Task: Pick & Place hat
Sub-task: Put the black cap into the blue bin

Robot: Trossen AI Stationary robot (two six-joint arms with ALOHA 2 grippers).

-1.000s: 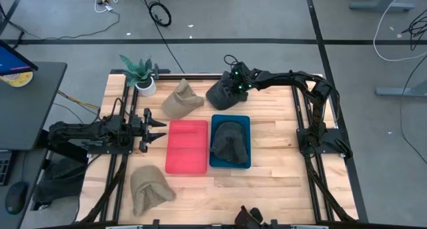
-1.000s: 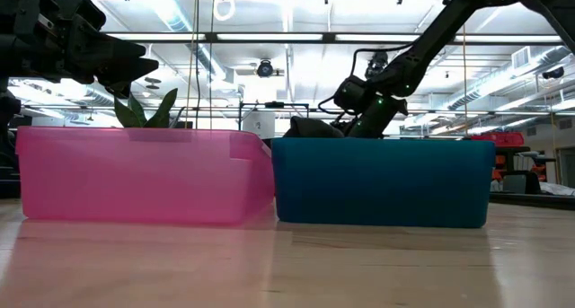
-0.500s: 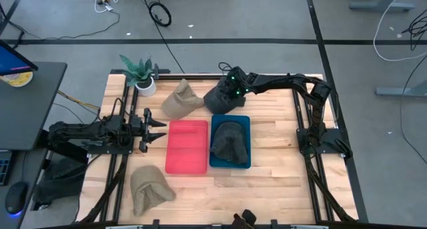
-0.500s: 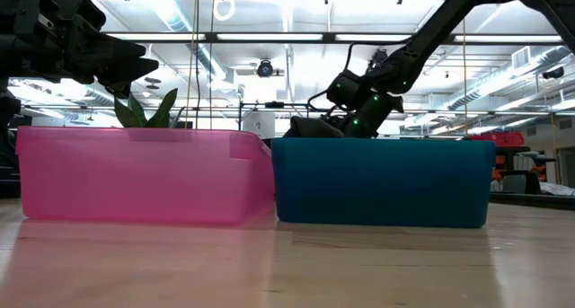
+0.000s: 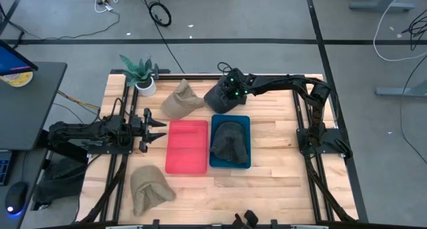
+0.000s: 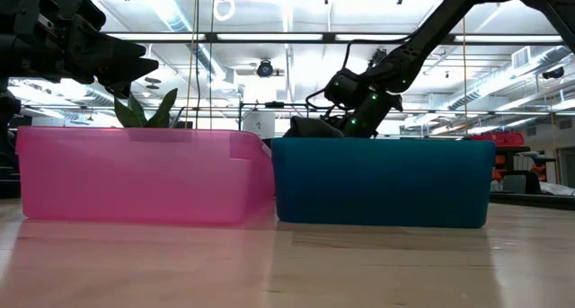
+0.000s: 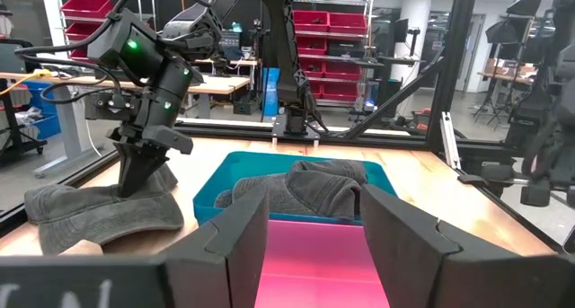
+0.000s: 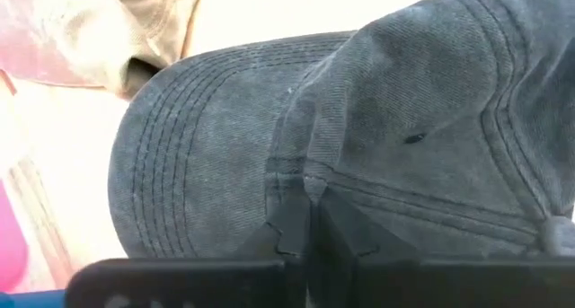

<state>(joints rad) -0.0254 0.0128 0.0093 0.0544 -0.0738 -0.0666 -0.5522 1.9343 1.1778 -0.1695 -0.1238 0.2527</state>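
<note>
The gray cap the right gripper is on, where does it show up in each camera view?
High: gray cap behind the blue bin.
Low: only a sliver above the bin's rim.
Left wrist: beside the bin, under the right gripper.
Right wrist: fills the picture.
Shared landmark: the blue bin.

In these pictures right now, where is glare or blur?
Low view: ceiling lights glare white behind the pink bin and blue bin. Right wrist view: the grey hat is sharp, the tan hat soft. High view: even light, no glare.
</note>
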